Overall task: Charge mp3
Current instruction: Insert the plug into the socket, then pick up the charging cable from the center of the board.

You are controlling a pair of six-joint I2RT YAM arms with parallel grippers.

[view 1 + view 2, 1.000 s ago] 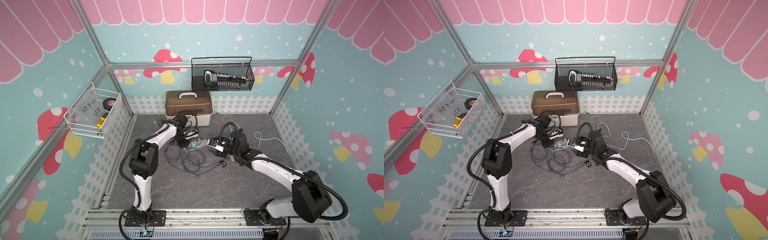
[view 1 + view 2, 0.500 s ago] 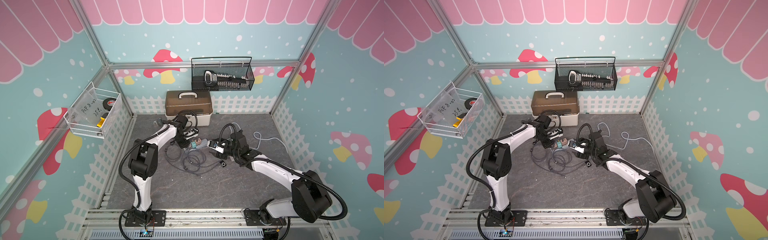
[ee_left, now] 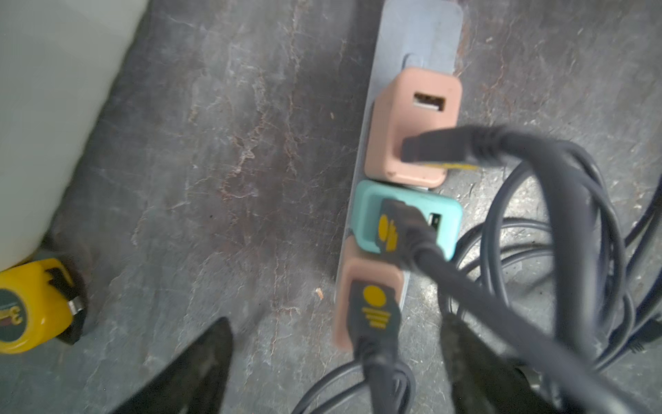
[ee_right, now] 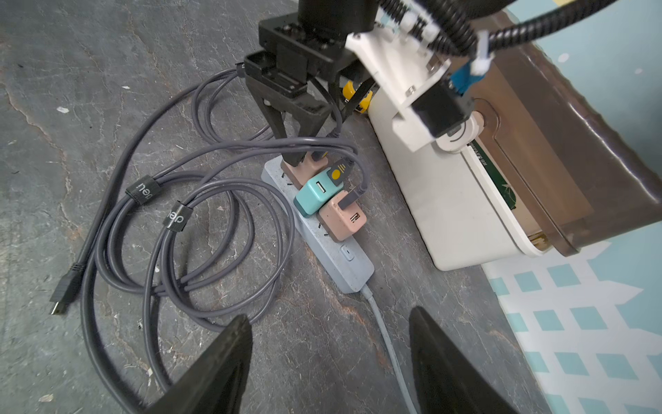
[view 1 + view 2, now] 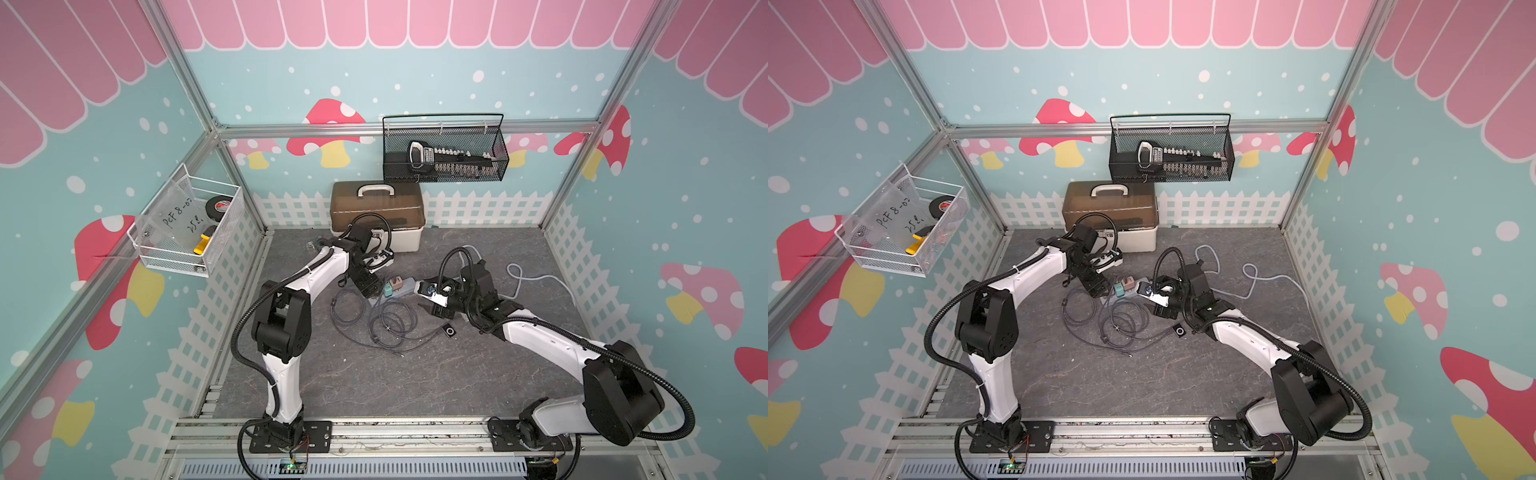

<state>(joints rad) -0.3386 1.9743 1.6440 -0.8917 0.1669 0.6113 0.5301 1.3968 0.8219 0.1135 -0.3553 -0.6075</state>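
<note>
Now | left gripper [image 3: 336,329] – fingers spread, flanking pink charger [image 3: 345,286] | right gripper [image 4: 329,315] – fingers spread

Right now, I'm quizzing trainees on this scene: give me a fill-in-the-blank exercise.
The adapters plugged into the power strip number ____.
The one between the pink adapters is ____.
The tape measure beside the toolbox is ____.
The left end effector has its jaws ____.
Missing: three, teal, yellow, open.
</note>
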